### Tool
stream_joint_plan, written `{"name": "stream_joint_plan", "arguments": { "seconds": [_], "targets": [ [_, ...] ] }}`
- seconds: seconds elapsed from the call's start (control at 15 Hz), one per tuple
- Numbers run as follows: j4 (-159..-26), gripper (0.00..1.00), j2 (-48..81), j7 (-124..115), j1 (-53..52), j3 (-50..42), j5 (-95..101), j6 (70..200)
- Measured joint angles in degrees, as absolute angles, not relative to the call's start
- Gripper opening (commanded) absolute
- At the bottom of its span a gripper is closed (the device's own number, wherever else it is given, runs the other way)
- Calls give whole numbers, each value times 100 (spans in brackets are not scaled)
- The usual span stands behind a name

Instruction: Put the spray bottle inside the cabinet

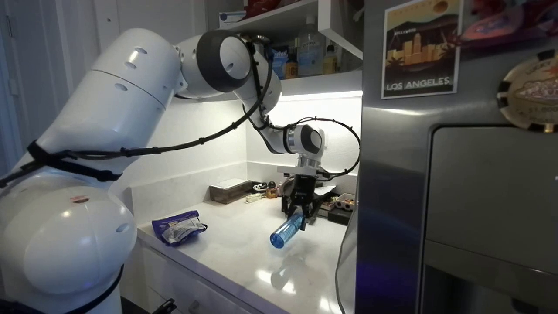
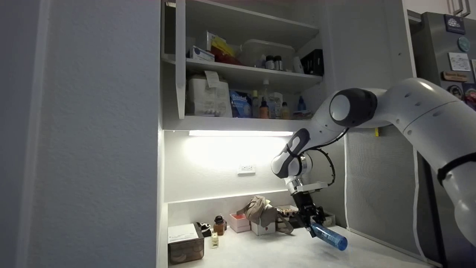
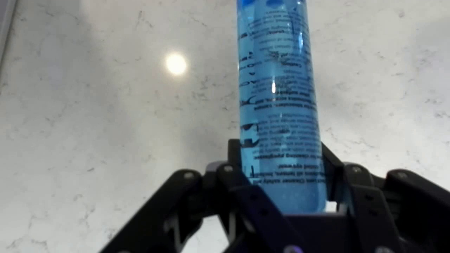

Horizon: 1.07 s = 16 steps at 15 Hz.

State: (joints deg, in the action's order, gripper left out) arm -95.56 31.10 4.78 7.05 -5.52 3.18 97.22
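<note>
Jaws of the gripper point(image 3: 281, 161) closed around the spray bottle point(image 3: 279, 105), which is pinched at both flanks. Key relation: the bottle lies outward from the jaws, not across them; in the wrist view its long axis runs nearly straight from lower centre to the top edge of the frame. Both exterior views show it slanting downward, free end lowest, apparently not touching the countertop point(image 1: 239, 244). That free end looks like the flat base; the spray top is not visible, presumably tucked back inside the gripper. The target lies the opposite way: the cabinet point(image 2: 253, 70) fills the upper centre in an exterior view, well above the jaws, with the bottle low and right of centre. Next move is judged to call for a lift and a tilt, bringing the base up past the lip of the lower shelf point(image 2: 238, 123). Edges: a door point(image 2: 180, 59) stands open at upper left; that shelf carries a white bin point(image 2: 208, 95) and small bottles point(image 2: 264, 111), so the fit may prove tight. In an exterior view the refrigerator point(image 1: 462, 113) bounds the right of the frame, its gap from the gripper in depth uncertain. Open room lies leftward there over the countertop, toward the flat blue packet point(image 1: 178, 229).
</note>
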Motion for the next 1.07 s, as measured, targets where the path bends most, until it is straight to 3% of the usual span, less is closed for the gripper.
{"name": "stream_joint_plan", "arguments": {
  "seconds": [0.4,1.07],
  "targets": [
    [-11238,26,1399,-374,247,-488,352,10459],
    [-13901,26,-1551,-1265,77,-135,688,10529]
  ]
}}
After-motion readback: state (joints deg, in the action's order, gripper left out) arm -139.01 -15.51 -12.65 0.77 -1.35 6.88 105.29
